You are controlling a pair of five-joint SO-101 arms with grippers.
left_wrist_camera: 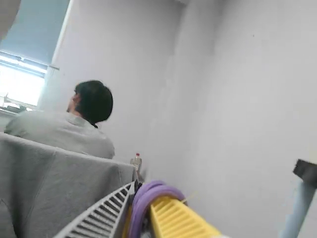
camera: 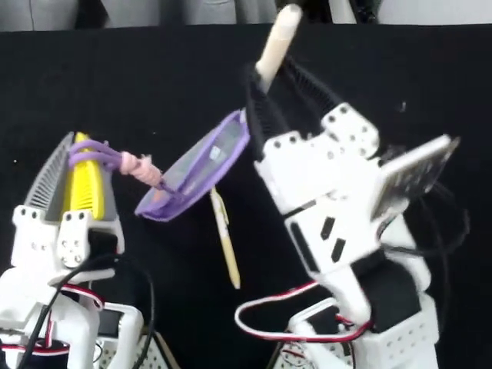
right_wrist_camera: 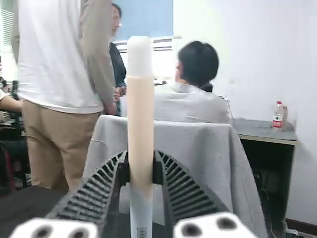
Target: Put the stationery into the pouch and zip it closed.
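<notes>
Purple pouch (camera: 201, 165) hangs tilted above the black table (camera: 154, 77), between my two arms. Its zip side is hard to make out, so I cannot tell whether it is open. Its purple wrist strap (camera: 100, 156) is pinched by my left gripper (camera: 77, 146), caught between the grey and yellow fingers (left_wrist_camera: 168, 218). That arm stands raised, gripper tipped slightly above level. A pale pen (camera: 225, 234) lies on the table below the pouch, its upper end hidden behind it. My right gripper (camera: 269, 77) is clamped on a cream marker (right_wrist_camera: 140, 124), held upright with the white cap on top. The marker's lower end is hidden between the black fingers (right_wrist_camera: 99, 191).
</notes>
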